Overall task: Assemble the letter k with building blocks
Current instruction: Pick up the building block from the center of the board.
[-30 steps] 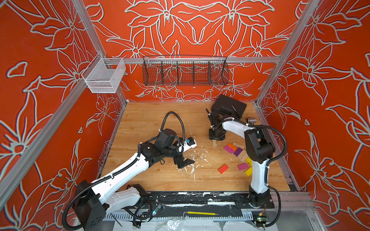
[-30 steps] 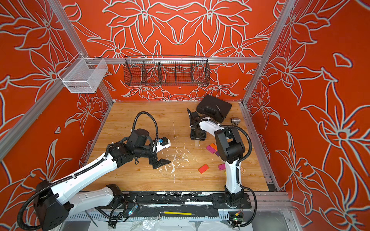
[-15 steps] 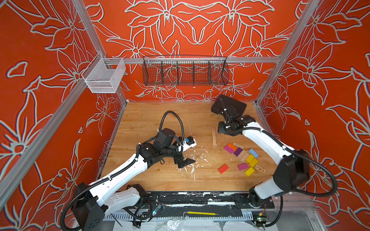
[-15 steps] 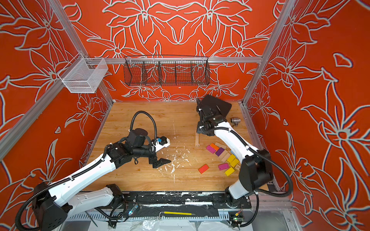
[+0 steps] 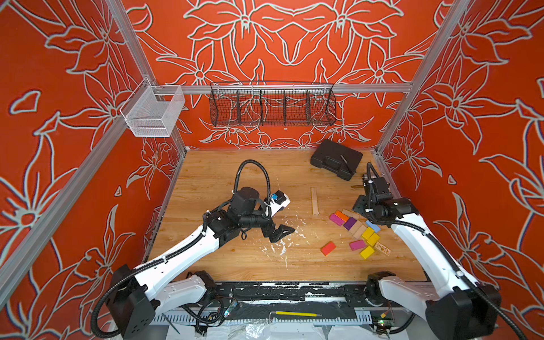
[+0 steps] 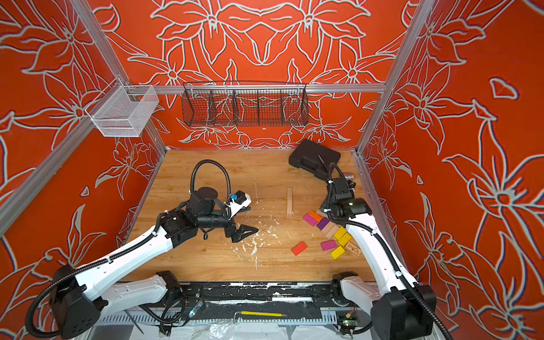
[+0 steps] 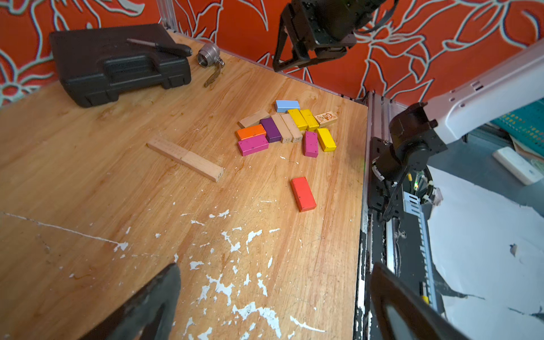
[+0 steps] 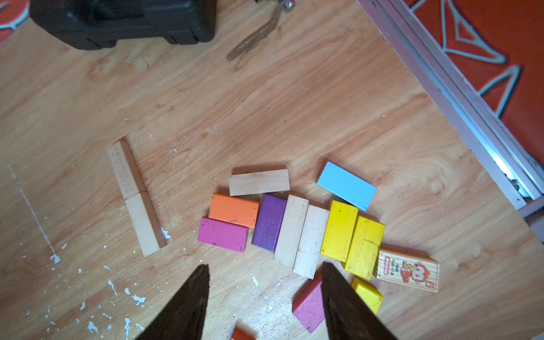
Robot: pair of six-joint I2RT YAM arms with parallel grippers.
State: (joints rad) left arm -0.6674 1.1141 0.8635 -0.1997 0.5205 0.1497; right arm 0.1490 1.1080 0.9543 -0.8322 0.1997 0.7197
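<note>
The building blocks lie flat on the wooden table at the right: orange (image 8: 234, 210), magenta (image 8: 222, 234), purple (image 8: 269, 222), plain wood (image 8: 291, 231), yellow (image 8: 338, 231), light blue (image 8: 346, 185) and a printed one (image 8: 407, 270). A red block (image 5: 328, 248) lies apart, nearer the front. Two plain wood blocks (image 5: 314, 201) form a straight line end to end, left of the cluster. My right gripper (image 8: 265, 266) hangs open above the cluster's near edge, holding nothing. My left gripper (image 7: 273, 268) is open and empty over the table's middle (image 5: 281, 232).
A black plastic case (image 5: 335, 159) sits at the back right, with a small silver fitting (image 7: 206, 54) beside it. A black wire basket (image 5: 272, 107) and a white mesh basket (image 5: 153, 113) hang on the walls. White paint flecks mark the table by the left gripper.
My right arm has swung from the plain wood line at the back centre over to the right, above the coloured blocks, with its jaws wider apart. The left arm has moved slightly to the right and back.
</note>
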